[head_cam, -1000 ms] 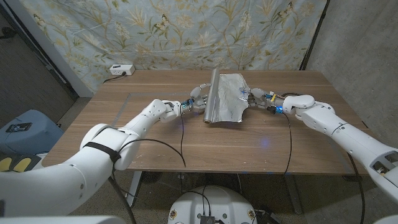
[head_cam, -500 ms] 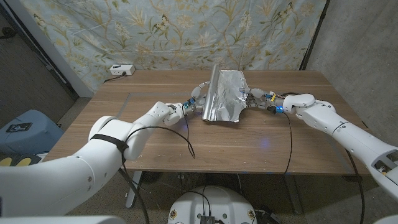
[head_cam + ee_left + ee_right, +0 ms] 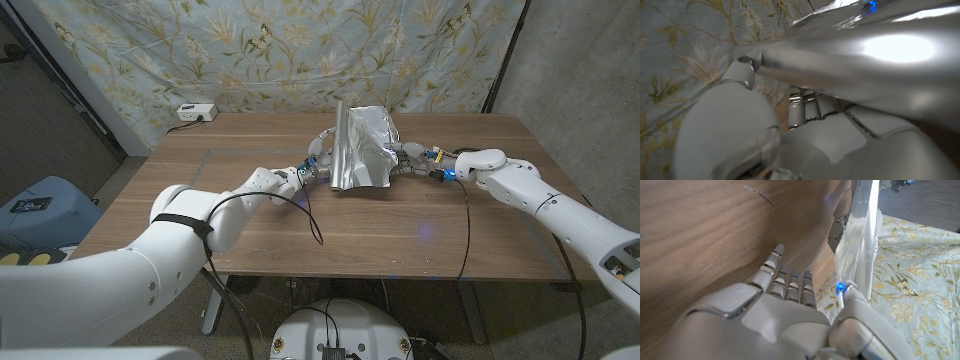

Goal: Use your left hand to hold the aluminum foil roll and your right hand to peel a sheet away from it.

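Head view: we've got the foil roll point(image 3: 338, 146) near the tabletop's far edge, left hand point(image 3: 316, 160) w/ fingers closed round it. Right hand point(image 3: 408, 158) pinches the crinkled sheet point(image 3: 370, 146). Foil's light, thin, tears easily, so we'd grip its free edge.

1. A wooden table point(image 3: 250, 215) spans the middle of the head view.
2. A white power strip point(image 3: 195, 112) sits at the table's far left corner, upper left of centre.
3. A floral patterned cloth point(image 3: 250, 50) hangs across the top, behind the table.
4. A blue bin point(image 3: 40, 205) stands at the left edge, beside the table.
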Tool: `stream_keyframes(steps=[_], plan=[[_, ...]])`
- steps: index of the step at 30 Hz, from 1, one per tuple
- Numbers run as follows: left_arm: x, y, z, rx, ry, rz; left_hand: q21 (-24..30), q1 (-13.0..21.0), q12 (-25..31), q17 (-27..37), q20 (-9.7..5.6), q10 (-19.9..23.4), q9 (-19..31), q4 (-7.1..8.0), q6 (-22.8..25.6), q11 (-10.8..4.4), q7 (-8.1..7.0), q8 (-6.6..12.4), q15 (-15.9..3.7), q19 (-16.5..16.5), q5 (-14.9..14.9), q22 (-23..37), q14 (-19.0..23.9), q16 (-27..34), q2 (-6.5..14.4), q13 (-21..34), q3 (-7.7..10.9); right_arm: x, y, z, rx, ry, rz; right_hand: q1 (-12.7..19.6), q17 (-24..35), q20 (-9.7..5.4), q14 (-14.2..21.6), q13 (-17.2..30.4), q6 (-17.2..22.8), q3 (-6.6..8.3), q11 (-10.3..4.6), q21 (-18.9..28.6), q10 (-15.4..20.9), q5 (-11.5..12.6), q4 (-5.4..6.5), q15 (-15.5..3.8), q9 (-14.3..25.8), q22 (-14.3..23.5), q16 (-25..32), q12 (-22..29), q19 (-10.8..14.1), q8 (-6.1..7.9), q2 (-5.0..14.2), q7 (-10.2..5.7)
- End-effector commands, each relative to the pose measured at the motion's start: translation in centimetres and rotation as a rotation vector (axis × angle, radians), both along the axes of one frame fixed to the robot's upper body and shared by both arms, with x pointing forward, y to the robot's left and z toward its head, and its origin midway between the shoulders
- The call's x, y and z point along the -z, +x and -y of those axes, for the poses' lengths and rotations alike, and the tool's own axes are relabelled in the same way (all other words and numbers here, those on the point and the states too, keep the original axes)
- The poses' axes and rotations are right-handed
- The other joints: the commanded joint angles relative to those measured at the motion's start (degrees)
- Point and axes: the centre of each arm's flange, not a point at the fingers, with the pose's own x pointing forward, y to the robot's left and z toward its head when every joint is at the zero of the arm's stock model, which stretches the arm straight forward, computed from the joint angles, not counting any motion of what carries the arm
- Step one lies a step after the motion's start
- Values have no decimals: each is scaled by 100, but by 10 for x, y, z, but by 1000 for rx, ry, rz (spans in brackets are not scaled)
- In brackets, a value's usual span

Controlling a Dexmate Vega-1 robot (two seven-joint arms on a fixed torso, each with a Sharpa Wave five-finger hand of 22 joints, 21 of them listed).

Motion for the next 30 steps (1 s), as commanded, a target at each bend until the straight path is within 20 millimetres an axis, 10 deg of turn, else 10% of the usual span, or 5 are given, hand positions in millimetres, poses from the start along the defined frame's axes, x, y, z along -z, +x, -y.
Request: stream_keyframes(steps=[1, 30], plan=[[16, 0, 9, -17, -73, -60, 31, 232, -36, 33, -30, 539, 1138, 417, 447, -574, -478, 1034, -75, -15, 26, 15, -25, -2, 365, 25, 467, -1, -1, -2, 2, -28, -19, 23, 10, 30, 30, 30, -46, 1, 22, 19, 0, 15, -42, 24, 14, 13, -17, 1, 47, -14, 49, -11], [21, 2, 11, -45, -54, -88, 19, -18, -409, 60, 121, -205, 1009, 488, -274, -289, -365, 669, 125, -287, -31, 1, -425, -221, 351, 36, 385, 3, -6, -8, 13, -46, -50, 29, 8, 61, 34, 30, -57, 0, 28, 15, -9, 17, -58, 24, 14, 12, -14, 6, 91, -5, 95, -1]])
